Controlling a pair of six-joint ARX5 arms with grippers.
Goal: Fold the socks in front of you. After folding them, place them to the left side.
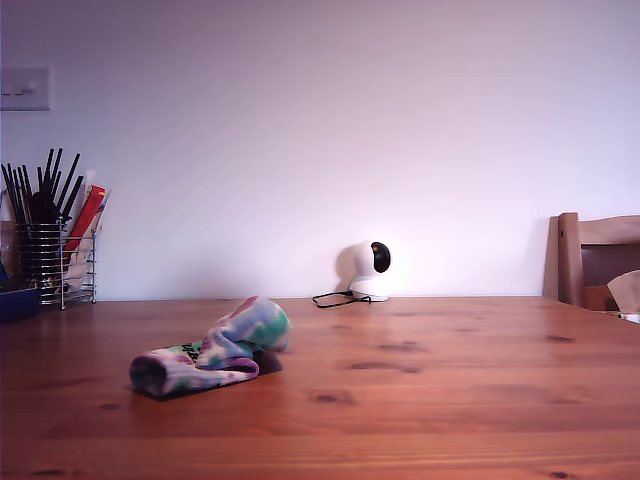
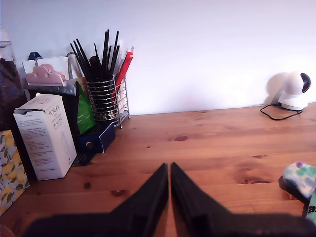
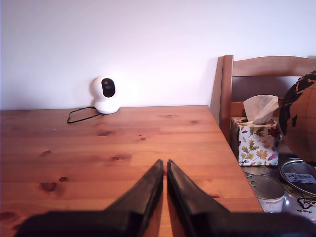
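A bundled pair of tie-dye socks (image 1: 210, 350), in purple, teal and white, lies on the brown knotty wooden tabletop (image 1: 430, 400) toward the exterior view's left. One end of the socks (image 2: 300, 179) shows at the edge of the first wrist view. My first gripper (image 2: 169, 165) is shut with nothing between its black fingers. It hovers over bare wood, well apart from the socks. My second gripper (image 3: 164, 161) is also shut and empty, over bare wood near the table's edge by the chair. Neither arm appears in the exterior view.
A wire holder of black utensils (image 1: 50, 250) stands at the exterior view's far left, with a white carton (image 2: 47, 136) and a blue box (image 2: 96, 138) near it. A white camera (image 1: 372, 270) sits by the wall. A chair (image 1: 600, 260), tissue box (image 3: 256, 140), cans (image 3: 266, 190) and globe (image 3: 301, 118) lie beyond the table.
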